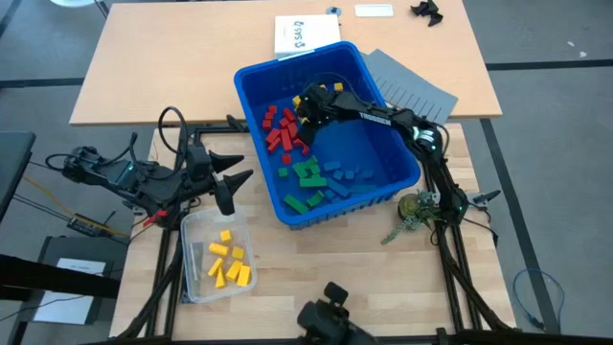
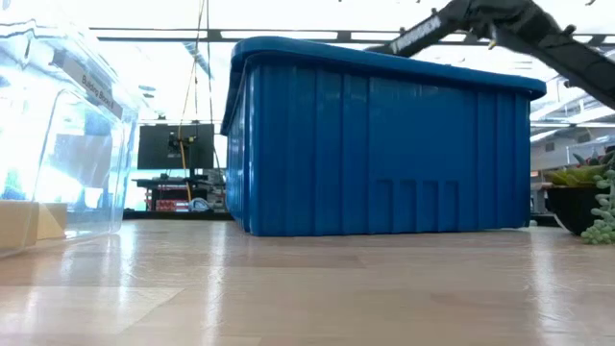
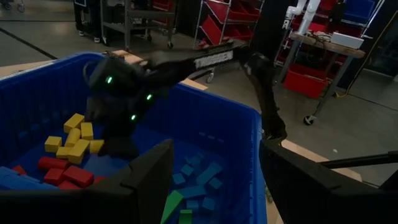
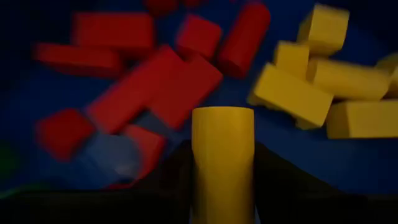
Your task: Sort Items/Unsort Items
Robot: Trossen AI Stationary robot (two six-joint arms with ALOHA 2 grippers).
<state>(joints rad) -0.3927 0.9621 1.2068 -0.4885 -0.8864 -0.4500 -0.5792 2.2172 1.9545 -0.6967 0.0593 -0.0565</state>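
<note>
A large blue bin (image 1: 251, 79) stands mid-table and holds sorted heaps of items: red (image 1: 280, 130), yellow (image 1: 331, 90), green (image 1: 307, 174) and blue (image 1: 351, 174). My right gripper (image 1: 305, 117) reaches down into the bin between the red and yellow heaps and is shut on a yellow block (image 4: 222, 143). My left gripper (image 1: 235, 178) waits open, left of the bin, with nothing between its fingers (image 3: 149, 180). A clear container (image 1: 196, 230) on the near left holds several yellow blocks (image 1: 230, 261). My right gripper pinches the yellow block by its two opposite sides (image 4: 198, 177), one dark finger (image 4: 171, 183) on each. The fingers slant down from the table's right side. The block's rounded free end (image 4: 222, 118) sticks out past the fingertips, above the red and yellow heaps.
Grey slotted divider sheets (image 1: 414, 86) lie behind the bin on the right, a white sheet (image 1: 306, 35) behind it. A small potted plant (image 1: 418, 206) stands right of the bin. In the low view the bin wall (image 2: 384, 144) hides everything inside it.
</note>
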